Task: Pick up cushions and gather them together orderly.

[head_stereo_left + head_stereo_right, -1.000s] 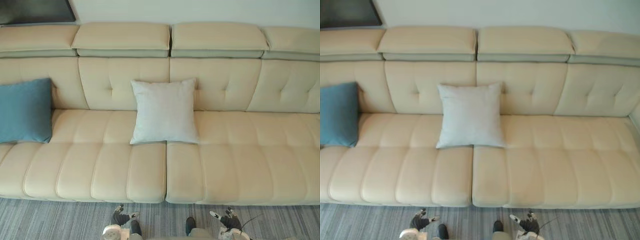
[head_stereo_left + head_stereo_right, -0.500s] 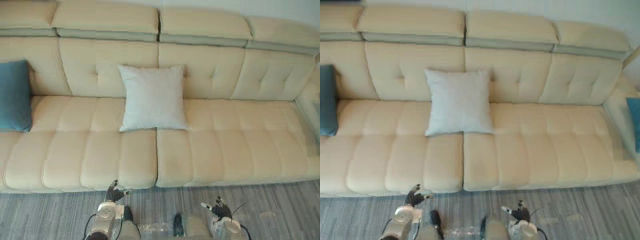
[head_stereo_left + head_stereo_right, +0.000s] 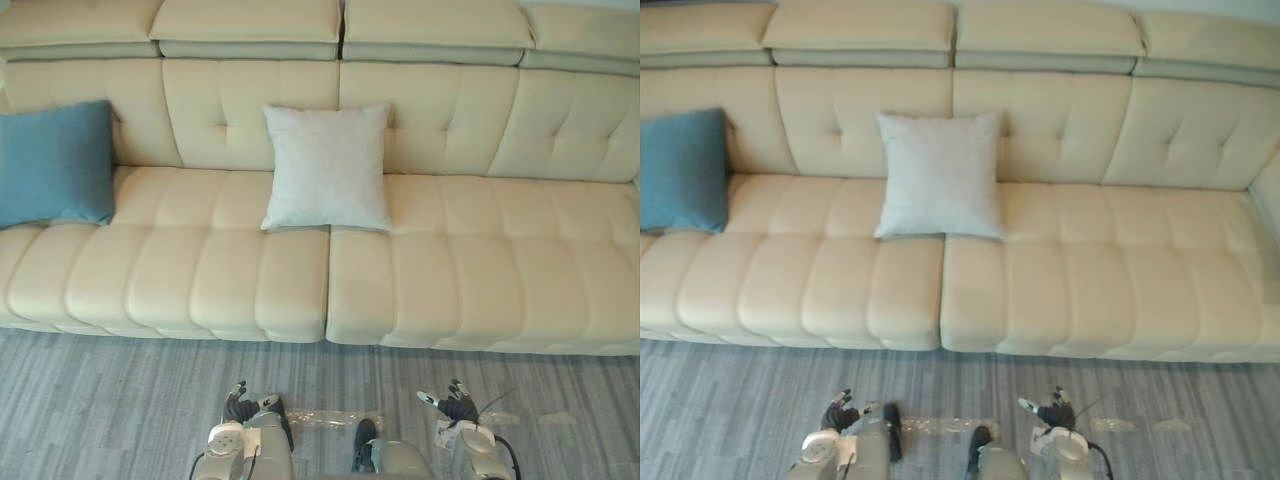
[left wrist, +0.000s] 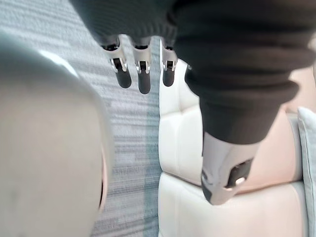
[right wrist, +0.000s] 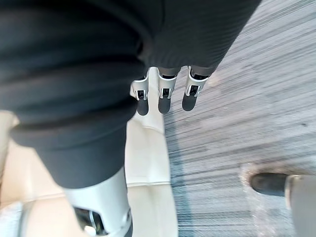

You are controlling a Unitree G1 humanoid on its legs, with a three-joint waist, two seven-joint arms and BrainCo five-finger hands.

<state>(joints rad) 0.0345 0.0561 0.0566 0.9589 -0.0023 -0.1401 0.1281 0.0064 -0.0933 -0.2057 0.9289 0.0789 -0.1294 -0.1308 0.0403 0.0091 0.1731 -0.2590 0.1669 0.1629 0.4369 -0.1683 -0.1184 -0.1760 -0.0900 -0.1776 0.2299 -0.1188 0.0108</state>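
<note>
While the left hand (image 3: pixel 240 406) and right hand (image 3: pixel 452 406) hang empty, loose-fingered, over the carpet (image 3: pixel 100 400), the approach step seems in hand. The white cushion (image 3: pixel 326 168) leans on the sofa (image 3: pixel 480 290) well beyond both hands, and the blue cushion (image 3: pixel 55 163) sits far outside the left hand. A forward reach comes next.

Cannot see the left side of the blue cushion (image 3: pixel 55 165), cut off by the edge of the left eye view. Cannot see both ends of the sofa (image 3: pixel 480 270), nor the top of its headrests (image 3: pixel 250 22). Hidden behind the white cushion (image 3: pixel 326 168): a part of the sofa back. Cut off at the right wrist view's edge: the thumb tip of the right hand (image 5: pixel 163 94).
</note>
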